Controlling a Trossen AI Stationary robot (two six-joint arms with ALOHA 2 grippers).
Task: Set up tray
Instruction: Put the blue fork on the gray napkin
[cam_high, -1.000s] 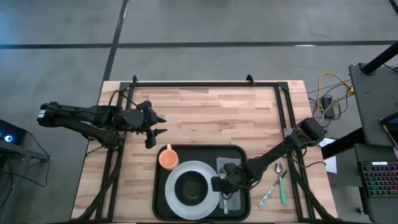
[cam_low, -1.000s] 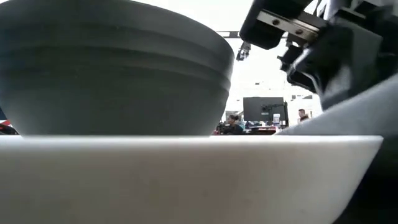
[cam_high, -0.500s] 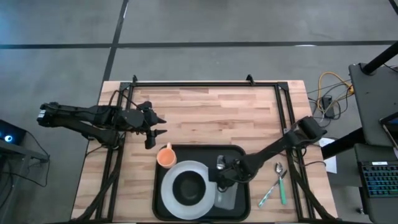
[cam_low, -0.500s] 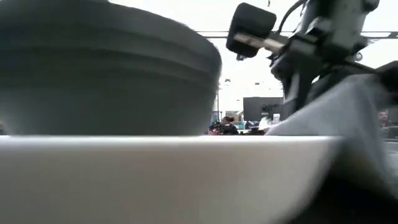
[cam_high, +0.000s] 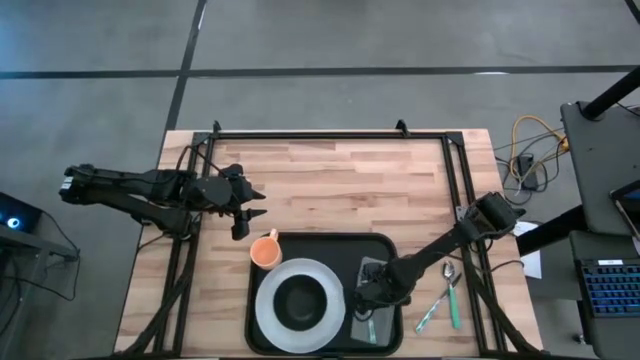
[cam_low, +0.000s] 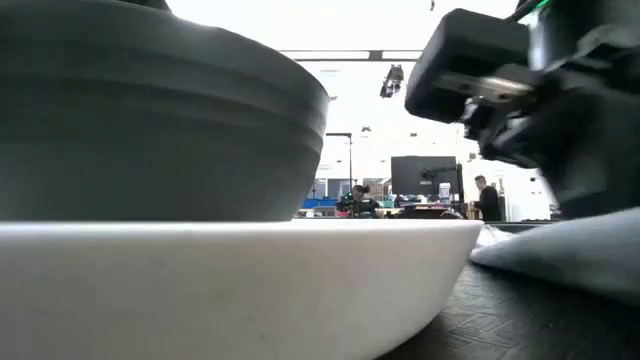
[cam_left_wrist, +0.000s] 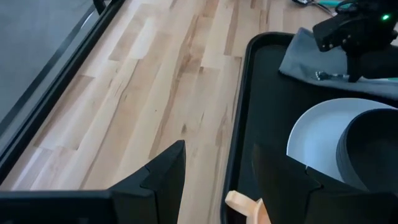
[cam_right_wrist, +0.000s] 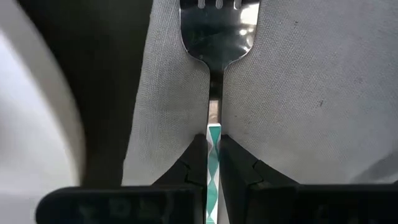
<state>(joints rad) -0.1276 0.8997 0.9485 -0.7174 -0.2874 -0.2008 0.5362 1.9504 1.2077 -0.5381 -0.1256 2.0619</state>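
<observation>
the right gripper (cam_high: 366, 303) fingers pinch a fork (cam_right_wrist: 216, 37) on the napkin (cam_right_wrist: 298, 93); left gripper (cam_high: 255, 205) open.

Lab, cabled rig table (cam_high: 340, 180) (monitors (cam_low: 425, 178) behind)

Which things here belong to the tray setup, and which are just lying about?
Part of the job:
tray
plate
bowl
orange cup
napkin
fork, held by the right gripper
spoon and another utensil beside the tray

Lying about:
cables
keyboard
left gripper, waiting over bare table
</observation>
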